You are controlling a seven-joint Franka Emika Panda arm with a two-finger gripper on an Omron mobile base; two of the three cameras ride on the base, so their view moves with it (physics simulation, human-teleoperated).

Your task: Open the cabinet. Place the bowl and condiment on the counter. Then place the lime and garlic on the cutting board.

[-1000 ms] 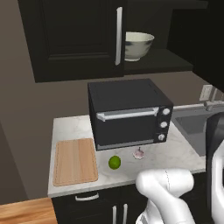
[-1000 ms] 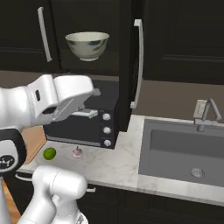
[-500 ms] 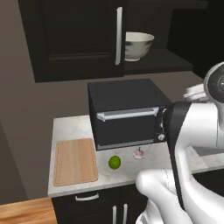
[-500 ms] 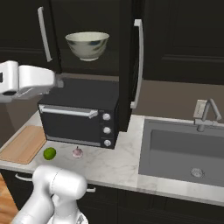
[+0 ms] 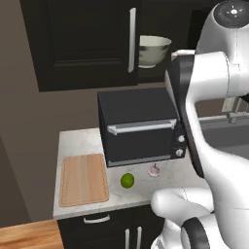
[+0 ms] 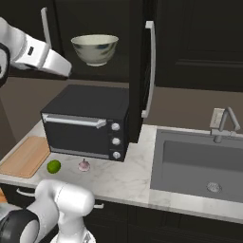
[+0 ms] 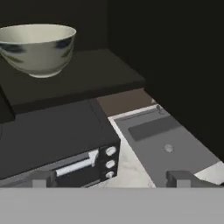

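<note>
The cabinet [image 6: 142, 71] stands open; its right door is swung out toward the room, edge-on in the right base view, and its left door [image 5: 87, 44] is shut. On the shelf inside sits the bowl [image 6: 95, 49], upright, above the black oven [image 5: 138, 129]; in the hand view the bowl [image 7: 37, 48] is at the upper left, well apart from the hand.

The hand [image 7: 111, 179] is wide open; its two finger tips [image 7: 183, 178] stand far from each other at the bottom of the hand view and nothing is between them.

One second ago the arm lay low, folded across the front of the oven in the right base view; half a second ago it was stretched to the left at mid height; now it is raised, its white forearm [image 6: 45, 56] reaches in from the upper left of the right base view toward the bowl, without touching it. In the left base view the arm now covers the right side.

The things have not moved: the lime [image 5: 127, 180] and the garlic [image 5: 154, 170] lie on the tabletop [image 5: 78, 141] before the oven, near each other but apart; the lime is just beside the cutting board [image 5: 83, 179], which is bare. The sink [image 6: 199, 166] is to the right.
</note>
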